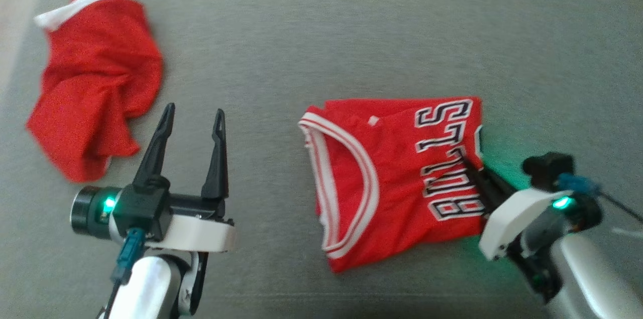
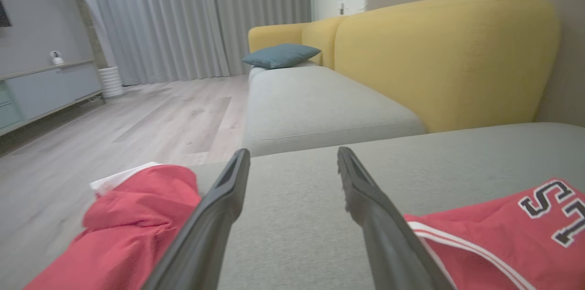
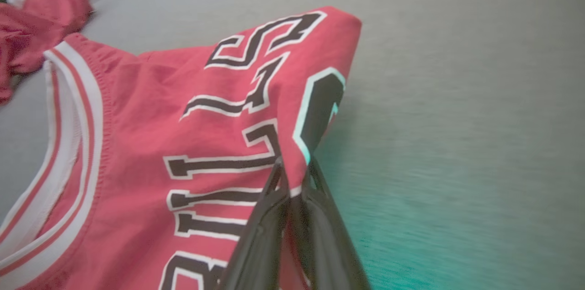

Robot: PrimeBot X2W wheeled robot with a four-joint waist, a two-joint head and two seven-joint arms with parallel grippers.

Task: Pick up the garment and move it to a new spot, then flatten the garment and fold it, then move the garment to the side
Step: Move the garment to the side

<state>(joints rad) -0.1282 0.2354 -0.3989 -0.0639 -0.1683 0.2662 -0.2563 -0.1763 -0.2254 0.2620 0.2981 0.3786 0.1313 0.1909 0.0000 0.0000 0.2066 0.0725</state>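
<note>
A folded red jersey, the garment point(image 1: 397, 178), with white trim and black "BULLS" lettering lies on the grey couch seat point(image 1: 321, 32) at centre right. My right gripper point(image 1: 469, 164) is shut on its right edge; the right wrist view shows the two dark fingers pinching the fabric point(image 3: 295, 176) beside the lettering, with that edge of the garment point(image 3: 183, 134) lifted slightly. My left gripper point(image 1: 193, 120) hovers open and empty to the left of the jersey; its fingers point(image 2: 224, 198) frame bare cushion, with the garment point(image 2: 502, 235) at lower right.
A second crumpled red cloth with a white band point(image 1: 95, 88) lies at the far left of the seat, near its edge. Beyond are a yellow sofa back point(image 2: 448, 52), a teal cushion point(image 2: 279, 55) and a wooden floor point(image 2: 137, 116).
</note>
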